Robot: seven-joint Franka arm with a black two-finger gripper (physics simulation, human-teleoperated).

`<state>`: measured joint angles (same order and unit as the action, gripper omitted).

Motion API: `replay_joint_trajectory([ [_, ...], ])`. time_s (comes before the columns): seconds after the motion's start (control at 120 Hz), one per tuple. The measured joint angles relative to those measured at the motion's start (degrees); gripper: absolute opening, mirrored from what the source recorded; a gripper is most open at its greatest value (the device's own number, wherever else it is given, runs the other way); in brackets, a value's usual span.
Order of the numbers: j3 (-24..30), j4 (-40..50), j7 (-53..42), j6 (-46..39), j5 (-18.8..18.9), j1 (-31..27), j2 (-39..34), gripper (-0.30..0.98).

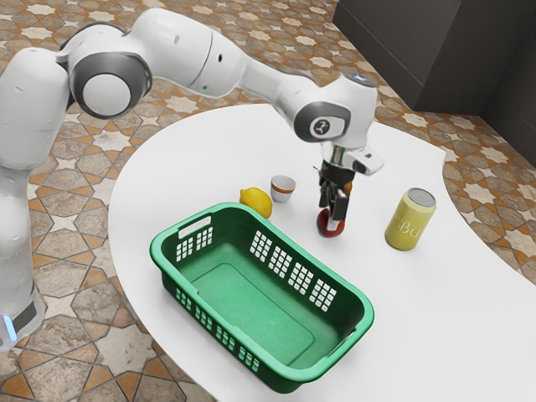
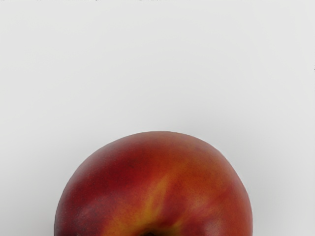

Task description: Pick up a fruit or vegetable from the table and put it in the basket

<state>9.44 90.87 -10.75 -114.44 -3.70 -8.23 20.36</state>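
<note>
The black gripper (image 1: 332, 214) is low over the table in the exterior view, right at a red fruit (image 1: 329, 228) and partly covering it. Whether it grips the fruit cannot be made out. Seen from the wrist, the same red and orange fruit (image 2: 157, 184) is large at the lower edge, with a yellowish patch around its stem hollow. A green basket (image 1: 189, 282) stands on the table, nearer the camera than the fruit. By its far rim lies a yellow lemon (image 1: 256, 202). An orange-brown item (image 1: 347, 187) is mostly hidden behind the gripper.
A small white cup with an orange-brown band (image 1: 283, 189) stands beside the lemon. A yellow-green can (image 1: 410, 219) is upright toward the exterior view's right. The white table (image 1: 435, 327) has a curved edge.
</note>
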Motion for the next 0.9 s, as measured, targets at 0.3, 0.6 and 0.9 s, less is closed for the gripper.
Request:
replay_joint_trajectory([
  [0.3,0.24,-0.29,0.02,-0.13,-0.07,-0.16,1.15,0.69],
  [0.6,0.65,-1.36,0.15,-0.22,0.05,-0.19,1.74,0.69],
  [0.9,0.41,-1.37,0.24,-0.25,0.11,-0.55,1.94,0.69],
])
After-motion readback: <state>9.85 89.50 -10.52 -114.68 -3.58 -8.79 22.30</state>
